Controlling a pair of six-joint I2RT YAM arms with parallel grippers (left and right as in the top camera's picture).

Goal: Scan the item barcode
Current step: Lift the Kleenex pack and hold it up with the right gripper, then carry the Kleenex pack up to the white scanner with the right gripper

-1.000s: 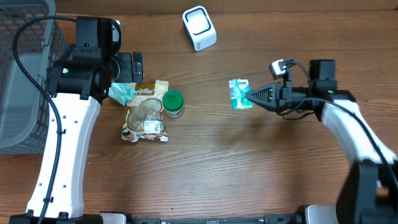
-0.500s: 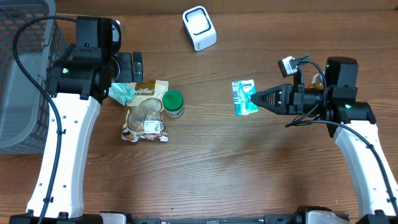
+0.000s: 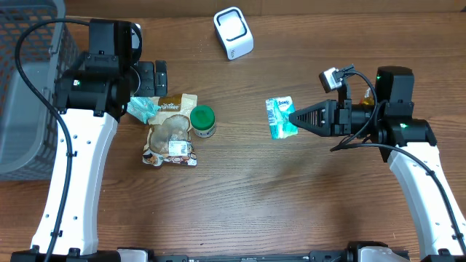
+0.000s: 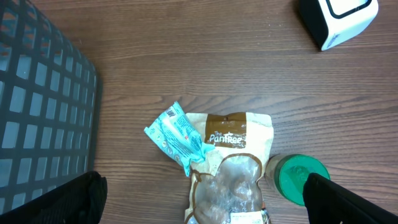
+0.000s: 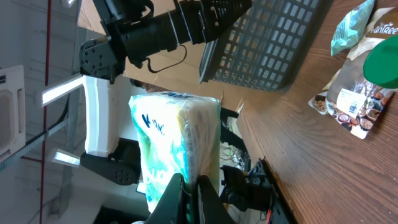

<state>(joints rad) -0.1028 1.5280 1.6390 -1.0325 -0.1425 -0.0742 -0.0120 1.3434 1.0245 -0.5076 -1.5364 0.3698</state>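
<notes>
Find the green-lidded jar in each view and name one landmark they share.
Overhead: the green-lidded jar stands left of centre, just right of the snack pouch.
Left wrist: the jar is in the bottom right, right of the pouch.
Right wrist: only a green edge of the jar shows at the right border, above the pouch.
Shared landmark: the snack pouch, next to the jar in all three views.

table point(image 3: 240, 204): wood, visible grain, low sheen
basket point(image 3: 14, 145): grey plastic lattice, matt
scanner point(image 3: 233, 33): white plastic, smooth, glossy
tissue pack point(image 3: 279, 116): thin plastic film, shiny, creased
pouch point(image 3: 171, 131): brown paper-look, matt; clear glossy window
lid point(image 3: 202, 116): green plastic, smooth
</notes>
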